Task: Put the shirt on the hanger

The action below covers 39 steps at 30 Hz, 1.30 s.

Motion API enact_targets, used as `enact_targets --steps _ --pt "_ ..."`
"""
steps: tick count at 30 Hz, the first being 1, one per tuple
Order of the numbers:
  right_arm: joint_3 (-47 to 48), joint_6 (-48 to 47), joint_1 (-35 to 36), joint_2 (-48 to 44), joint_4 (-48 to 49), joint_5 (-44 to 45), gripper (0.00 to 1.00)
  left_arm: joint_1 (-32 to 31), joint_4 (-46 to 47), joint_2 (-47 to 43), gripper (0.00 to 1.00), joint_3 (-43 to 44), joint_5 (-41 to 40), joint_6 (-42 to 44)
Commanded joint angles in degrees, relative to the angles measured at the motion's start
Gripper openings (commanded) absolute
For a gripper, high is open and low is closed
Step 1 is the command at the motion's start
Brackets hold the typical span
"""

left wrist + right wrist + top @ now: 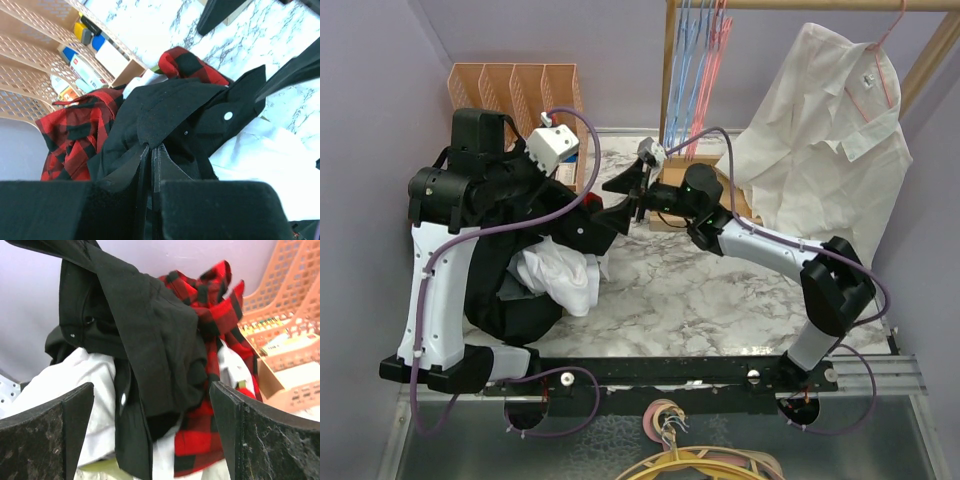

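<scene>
Currently held: my left pincer point(151, 148) is closed to a sliver on a fold of the shirt point(165, 105).
Right pincer: my right pincer point(152, 390) is spread wide and has nothing in it. It faces the lifted cloth without touching it.
Shirt: it lies to the left of the rack point(669, 90), well apart from it. One part is raised in my left grip and the rest is slumped on the worktop point(720, 290).
Tangle: the plaid point(75, 125) and a white garment point(75, 375) lie pressed against the shirt.
Hanger: the hanger point(719, 62) hangs on the rack among blue ones, up at the rail.
Long axis: the raised cloth runs steeply down from my left pinch, so it is nearer upright than flat. I cannot make out the collar or shoulders.
Direction: seen from my right pincer, the shirt lies straight ahead, away from the rack, and the hanger is behind it, toward the rack.
Nearer arm: I judge my right arm to be the nearer to the rack, so it is the one to fetch the hanger while my left keeps the shirt up.
Risk: the plaid may ride along if I lift further.
</scene>
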Motion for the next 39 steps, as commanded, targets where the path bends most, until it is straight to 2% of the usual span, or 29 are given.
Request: enact_targets --steps 1,8,10,13,17,19,22,24,28,31,35,39 --pt "7.26 -3.41 3.7 4.0 -4.13 1.83 0.99 -0.16 -0.46 -0.32 0.06 3.24 3.71 0.24" --pt "13.63 -3.67 5.21 8.85 -6.74 3.7 0.99 -0.14 -1.2 -1.01 0.06 5.79 7.06 0.6" --pt "16.38 -3.99 5.49 10.21 -8.34 4.16 0.95 -0.19 -1.33 -1.08 0.06 6.93 7.89 0.49" --pt "21.51 -4.88 5.66 12.44 -12.16 5.96 0.74 0.02 -1.46 -1.11 0.06 9.17 8.79 0.34" --pt "28.98 -6.75 5.69 14.03 -14.18 8.53 0.52 0.25 -1.08 -1.26 0.06 11.0 8.29 0.6" --pt "34.71 -8.64 5.73 15.51 -16.83 10.01 0.34 0.27 -0.07 -1.34 0.06 11.58 5.14 1.27" --pt "47.27 -11.1 5.75 19.84 -24.49 13.94 0.03 0.29 5.04 -0.8 0.06 12.99 -4.6 0.6" --pt "55.15 -12.45 5.74 23.28 -29.16 16.15 0.01 0.27 9.16 0.16 0.06 14.68 -12.47 -0.06" --pt "63.9 -14.09 5.68 24.9 -30.35 18.81 0.01 0.02 13.21 2.02 0.0 22.52 -19.76 -0.25" --pt "66.73 -15.2 5.68 23.49 -29.81 20.9 0.01 -1.13 11.54 4.6 0.0 33.99 -19.14 0.24" --pt "68.85 -16.51 5.74 19.97 -29.41 22.0 0.01 -2.78 12.25 6.03 0.0 44.23 -17.4 -0.98" --pt "68.83 -17.43 5.69 14.13 -27.97 21.65 0.01 -3.84 11.57 7.77 0.0 53.03 -10.68 -3.0"
